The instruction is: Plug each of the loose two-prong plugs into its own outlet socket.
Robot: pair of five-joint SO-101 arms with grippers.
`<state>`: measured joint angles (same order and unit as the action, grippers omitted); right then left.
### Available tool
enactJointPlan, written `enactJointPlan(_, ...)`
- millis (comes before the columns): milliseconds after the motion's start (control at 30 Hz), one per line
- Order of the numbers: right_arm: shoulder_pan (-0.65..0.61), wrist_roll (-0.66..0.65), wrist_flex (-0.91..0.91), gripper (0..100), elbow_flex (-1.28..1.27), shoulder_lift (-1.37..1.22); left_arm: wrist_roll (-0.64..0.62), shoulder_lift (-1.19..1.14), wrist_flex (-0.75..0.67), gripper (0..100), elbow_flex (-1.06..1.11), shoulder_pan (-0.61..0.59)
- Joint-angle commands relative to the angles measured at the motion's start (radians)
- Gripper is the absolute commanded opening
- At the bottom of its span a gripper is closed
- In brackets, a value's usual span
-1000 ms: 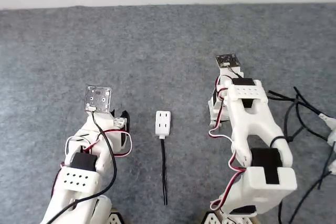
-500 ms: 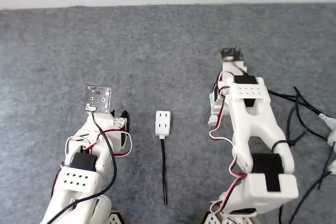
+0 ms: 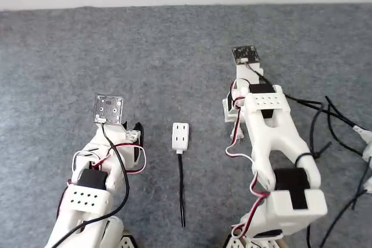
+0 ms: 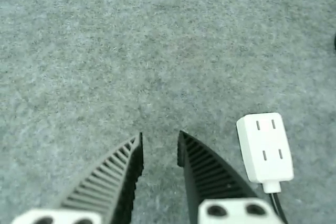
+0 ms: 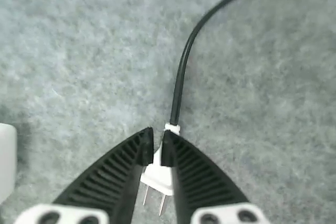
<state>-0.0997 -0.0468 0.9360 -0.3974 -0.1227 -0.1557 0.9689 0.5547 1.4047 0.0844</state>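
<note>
A white outlet block with two pairs of slots lies on the grey carpet between the arms, its black cord trailing toward the near edge. The outlet block shows again in the left wrist view, just beside my left gripper. That gripper hovers low over the carpet, slightly open, with nothing between its fingers. My right gripper is nearly shut just above a white two-prong plug. The plug's prongs point back toward the wrist, and its black cord runs away across the carpet.
Black cables loop over the carpet to the right of the right arm. A white edge sits at the side of the right wrist view, probably the outlet block. Open carpet stretches beyond both arms to the pale wall.
The right arm has swung a little to the left, toward the outlet block, and its wrist has stretched farther out. The left arm and the outlet block have stayed put.
</note>
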Motion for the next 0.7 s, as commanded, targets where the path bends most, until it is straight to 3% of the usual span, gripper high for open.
enactJointPlan(0,0.001,-0.048,0.030,5.6,0.126,-0.061,-0.002,0.012,-0.025,11,-0.044,-0.003)
enactJointPlan(333,0.056,-0.048,0.097,6.8,0.242,-0.168,0.002,0.012,-0.025,11,-0.044,-0.003)
enactJointPlan(667,0.007,-0.055,0.139,6.8,0.239,-0.171,0.002,0.012,-0.025,11,-0.044,-0.003)
